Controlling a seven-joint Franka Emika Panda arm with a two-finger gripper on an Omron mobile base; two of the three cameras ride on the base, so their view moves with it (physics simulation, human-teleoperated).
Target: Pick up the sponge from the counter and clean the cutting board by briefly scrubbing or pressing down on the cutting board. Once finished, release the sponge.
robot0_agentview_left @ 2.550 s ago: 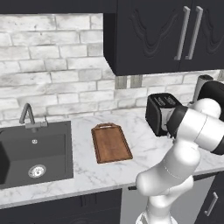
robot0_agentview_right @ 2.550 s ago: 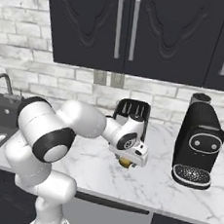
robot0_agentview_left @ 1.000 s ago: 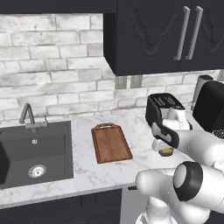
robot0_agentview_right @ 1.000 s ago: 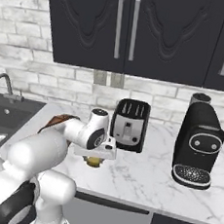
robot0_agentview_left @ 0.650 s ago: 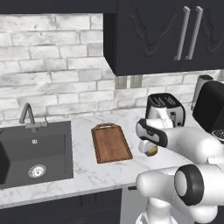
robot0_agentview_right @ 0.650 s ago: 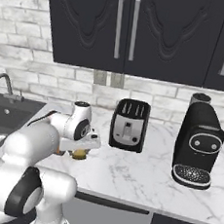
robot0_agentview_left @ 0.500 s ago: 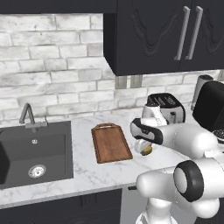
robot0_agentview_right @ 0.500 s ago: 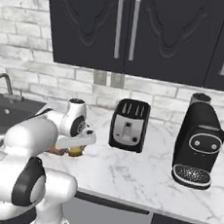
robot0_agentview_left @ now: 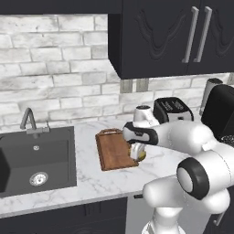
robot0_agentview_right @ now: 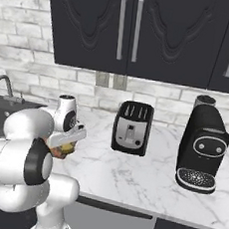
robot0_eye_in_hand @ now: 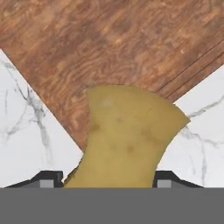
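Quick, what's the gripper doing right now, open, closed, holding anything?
Gripper: closed on the sponge, held over the corner of the cutting board.

Glossy white rounded arm [robot0_agentview_left: 192, 137] segments; dark joint rings; small dark fingers [robot0_eye_in_hand: 48, 178].
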